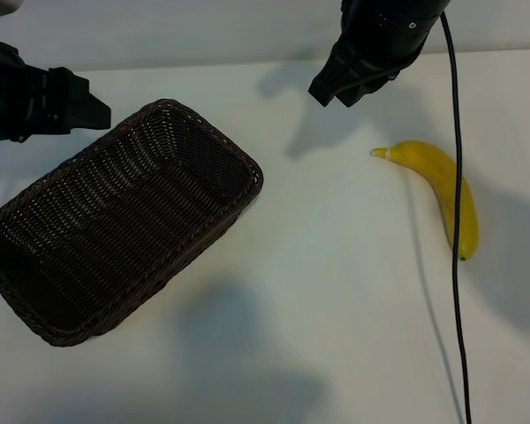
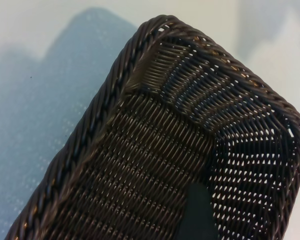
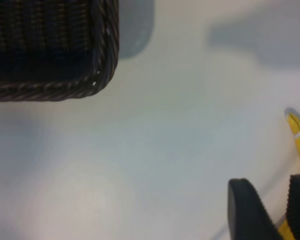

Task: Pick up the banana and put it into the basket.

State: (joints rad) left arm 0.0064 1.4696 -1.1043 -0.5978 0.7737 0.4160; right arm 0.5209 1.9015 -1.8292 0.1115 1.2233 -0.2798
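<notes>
The yellow banana (image 1: 440,185) lies on the white table at the right, its pale stem pointing toward the middle. Its stem end (image 3: 299,135) also shows in the right wrist view. The dark-brown woven basket (image 1: 35,291) stands at the left with nothing in it. My right gripper (image 1: 334,95) hangs above the table at the back, left of the banana and apart from it. It (image 3: 272,210) is open, with only table and a sliver of banana showing through the gap. My left gripper (image 1: 102,113) is open beside the basket's far corner, and one dark finger (image 2: 195,215) shows over the basket's inside (image 2: 155,150).
A black cable (image 1: 456,265) hangs from the right arm and crosses over the banana in the exterior view. White table (image 1: 318,291) lies between basket and banana. The basket's corner (image 3: 102,75) shows in the right wrist view.
</notes>
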